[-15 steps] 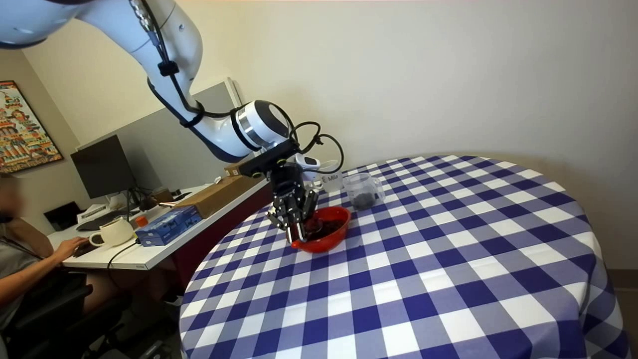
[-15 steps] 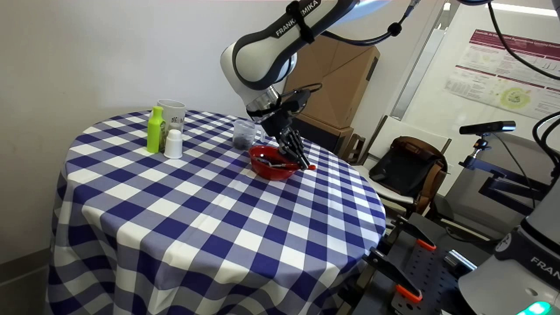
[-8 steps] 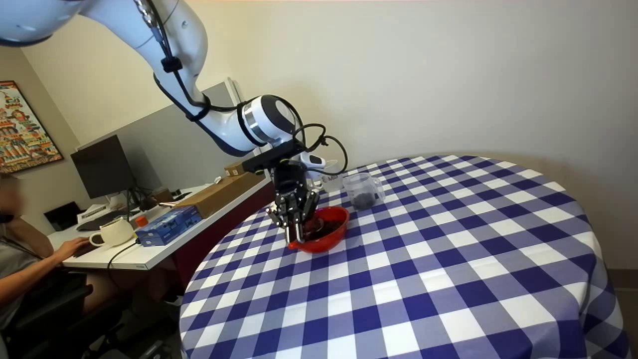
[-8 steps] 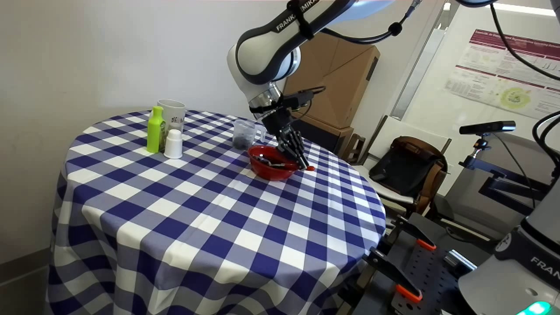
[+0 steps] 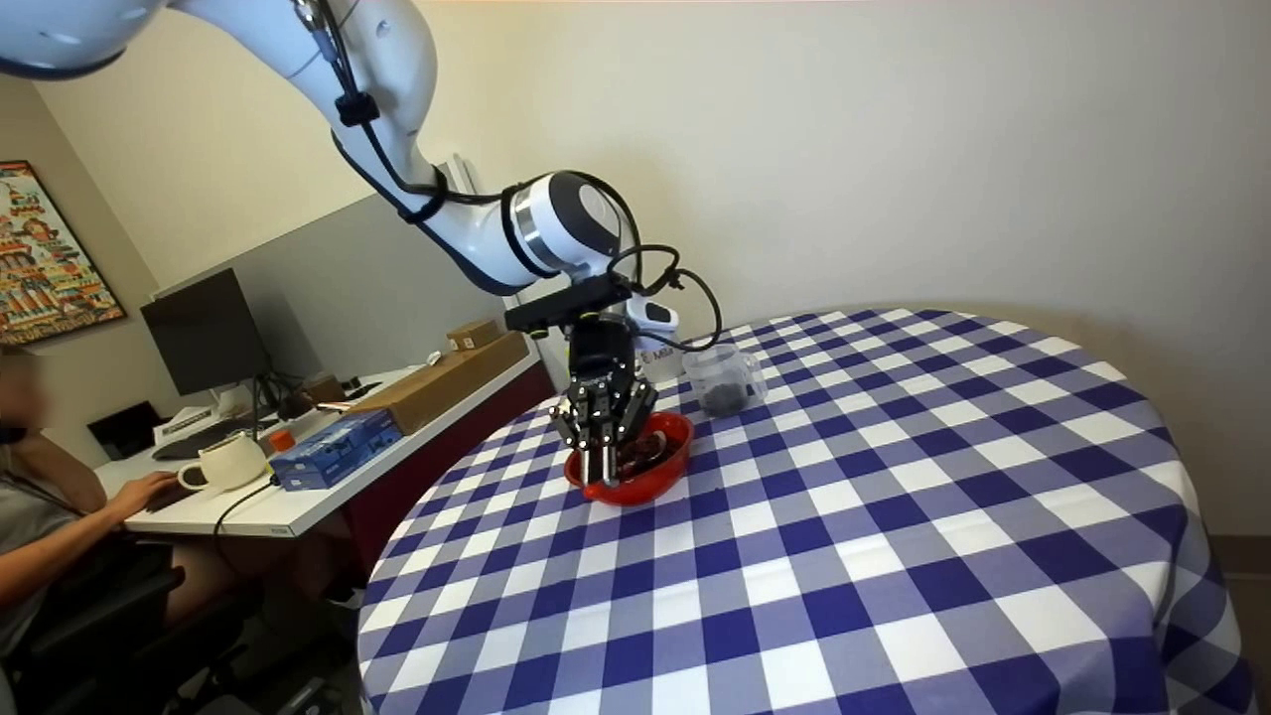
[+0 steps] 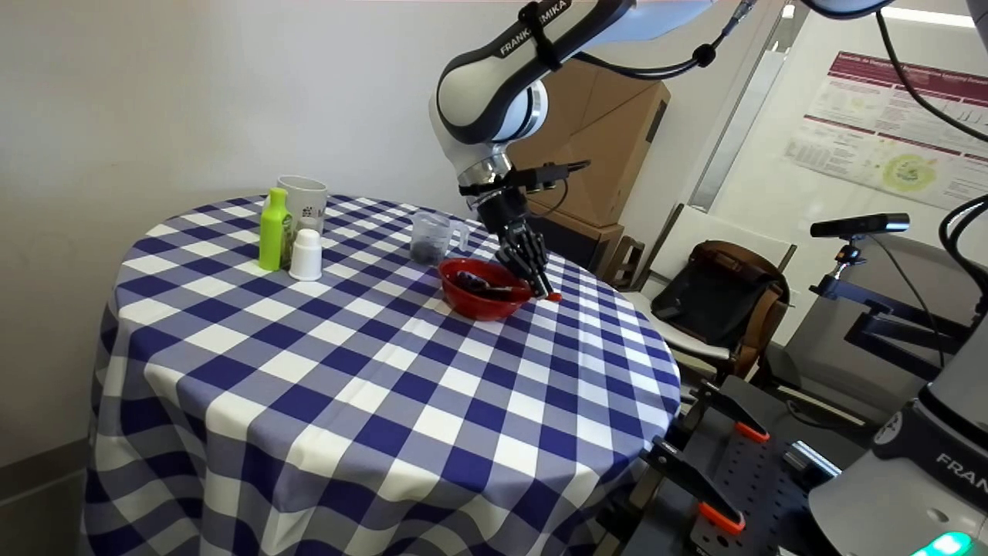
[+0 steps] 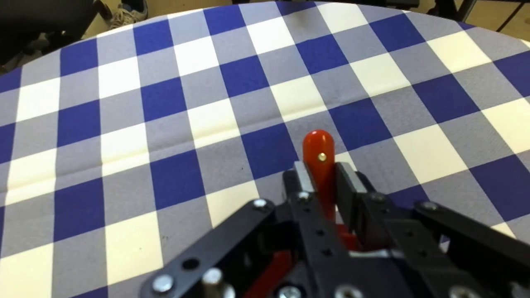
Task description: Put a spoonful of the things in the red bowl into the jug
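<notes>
The red bowl (image 5: 650, 487) stands on the checked table with dark contents; it also shows in an exterior view (image 6: 482, 307). My gripper (image 5: 599, 481) is at the bowl's rim, shut on the red handle of a spoon (image 7: 319, 145). The handle end sticks out past the fingertips (image 7: 324, 174) in the wrist view. In an exterior view the spoon's metal stem (image 6: 498, 289) reaches over the bowl and its head lies inside. Whether the head carries anything I cannot tell. The clear jug (image 5: 723, 377) stands behind the bowl, with dark stuff at its bottom; it also shows in an exterior view (image 6: 430, 235).
A green bottle (image 6: 274, 232), a small white container (image 6: 306, 256) and a large white cup (image 6: 303, 202) stand together on the table. A person sits at a desk with a blue box (image 5: 338, 452) beside the table. A black cable loops beside my wrist.
My arm has shifted right in both exterior views and its wrist has risen and stands more upright. The spoon has turned slightly in the bowl. The jug has not moved.
</notes>
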